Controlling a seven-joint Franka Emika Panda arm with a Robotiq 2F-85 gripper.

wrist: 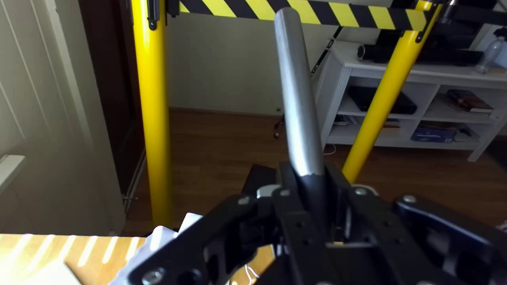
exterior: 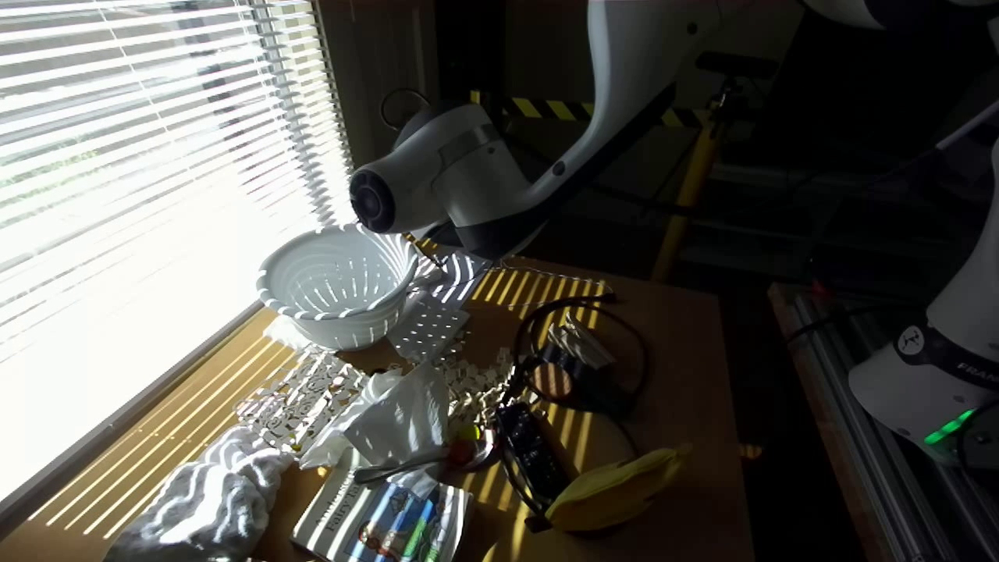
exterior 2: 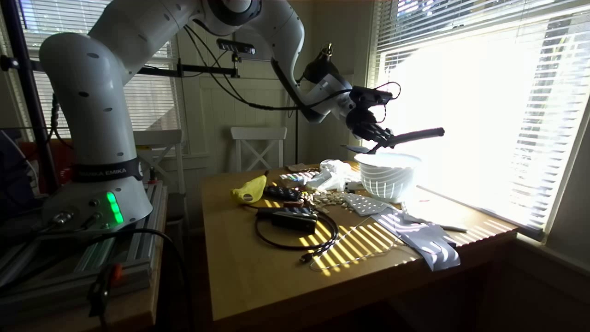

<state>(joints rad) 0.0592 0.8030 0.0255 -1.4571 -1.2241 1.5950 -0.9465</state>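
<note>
My gripper is shut on a long rod-like handle. In the wrist view the gripper has its fingers on both sides of the handle, which is grey and shiny with a dark lower part. A flat dark piece sticks out on the opposite side of the gripper; I cannot tell if it belongs to the same item. The gripper is well above the table, off to the side of a white slotted colander. The colander also shows in an exterior view, where the arm's wrist hides the gripper.
The wooden table bears a yellow banana-shaped item, a black cable, a book, a grey cloth, a white plastic bag, small loose pieces and grey sheets. A window with blinds stands behind the colander.
</note>
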